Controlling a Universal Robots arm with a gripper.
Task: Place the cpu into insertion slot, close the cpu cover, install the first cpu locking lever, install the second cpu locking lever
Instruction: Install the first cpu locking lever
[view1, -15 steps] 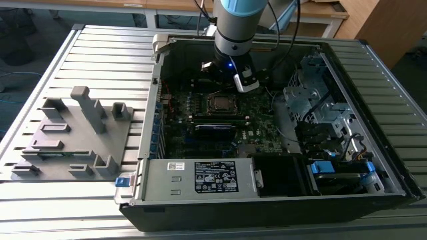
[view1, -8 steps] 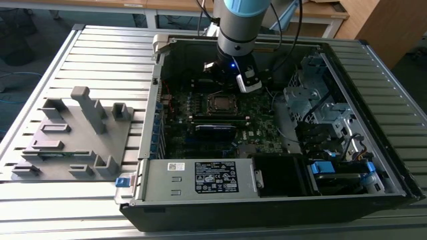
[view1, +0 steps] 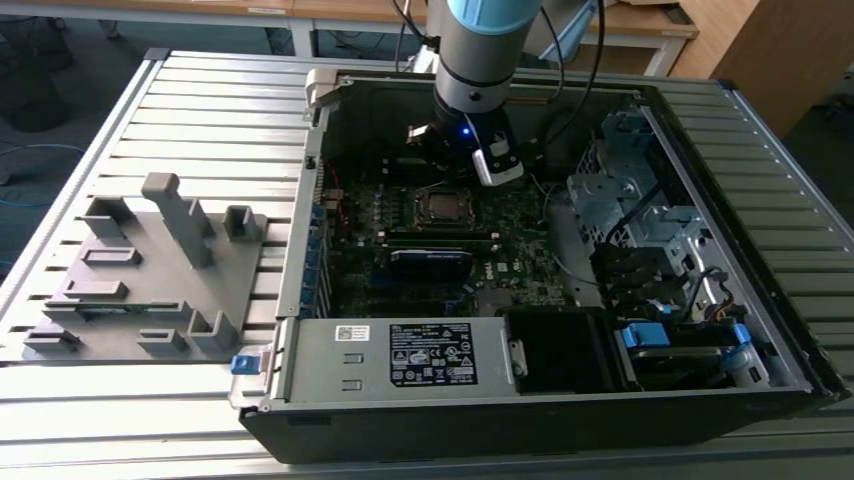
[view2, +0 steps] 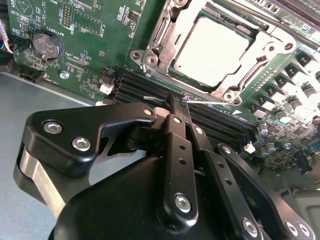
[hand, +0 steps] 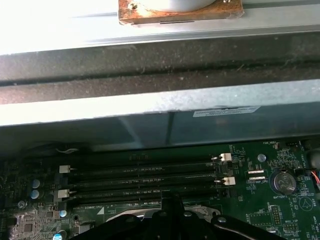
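The cpu (view2: 210, 45) lies in the insertion slot with its silvery face up. The cpu cover (view2: 172, 35) is folded flat around it as a metal frame. In the exterior view the cpu (view1: 438, 207) sits mid-motherboard, and my gripper (view1: 438, 172) hangs just behind it inside the open case. In the second wrist view my gripper (view2: 177, 102) has its black fingers (view2: 172, 130) pressed together. Their tips meet a thin silvery cpu locking lever (view2: 207, 102) that runs across the memory slots (view2: 220, 122) beside the socket. The lever passes out of sight at the tips.
The green motherboard (view2: 75, 30) carries a coin battery (view2: 46, 45). The case wall (hand: 160, 100) rises close behind the memory slots (hand: 145, 182). A drive cage (view1: 627, 190), a power supply (view1: 400, 355) and a grey fixture (view1: 147, 270) on the slatted table surround the work.
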